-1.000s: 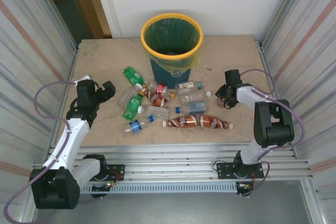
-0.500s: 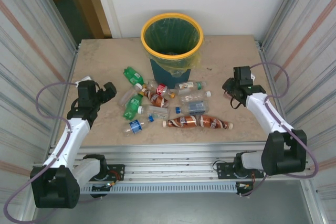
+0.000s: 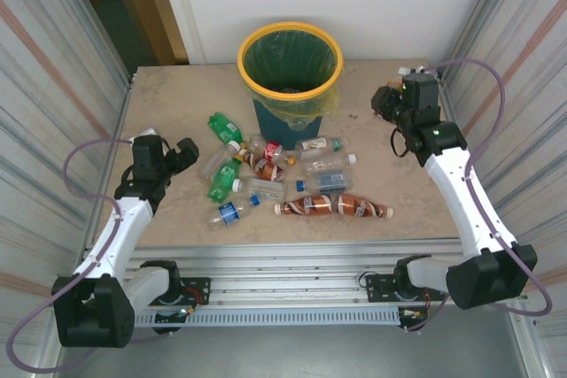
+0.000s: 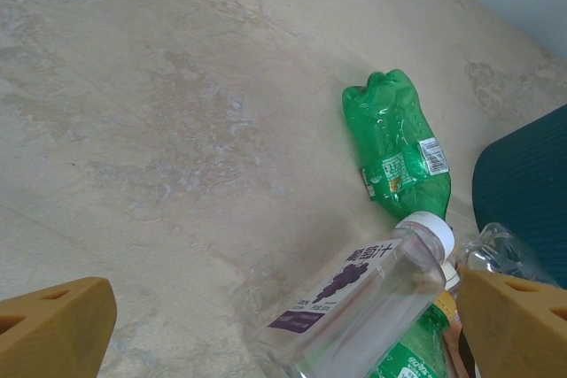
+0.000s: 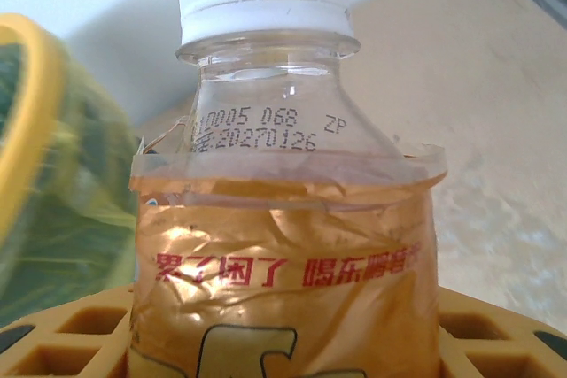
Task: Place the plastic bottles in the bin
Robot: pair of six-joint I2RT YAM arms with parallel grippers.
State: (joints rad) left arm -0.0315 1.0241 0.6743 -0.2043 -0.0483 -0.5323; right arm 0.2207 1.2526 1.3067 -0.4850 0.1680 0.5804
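Your right arm (image 3: pixel 447 170) is raised just to the right of the bin (image 3: pixel 290 27). The right jaws are closed narrowly on a gold-labelled bottle (image 5: pixel 283 245), clear with a white cap. The wrist view shows it gripped across the labelled body, cap pointing away, with the bin's yellow rim off to the left. The step in hand looks like the carry to the drop. Swing left until the bottle sits squarely over the liner's mouth, not over the rim, before you let the jaws part. A release near the rim would likely bounce it back onto the table (image 3: pixel 177 104). Hold enough height for the bottle to pass above the rim. It looks light and thin-walled, so no harder squeeze is called for. Your left arm (image 3: pixel 124 219) hangs just left of the pile of bottles (image 3: pixel 266 174), the left jaws spread wide and empty. A purple-labelled bottle (image 4: pixel 363 298) lies ahead of them, a green bottle (image 4: pixel 394 143) beyond; the nearer one seems the easier next pick.
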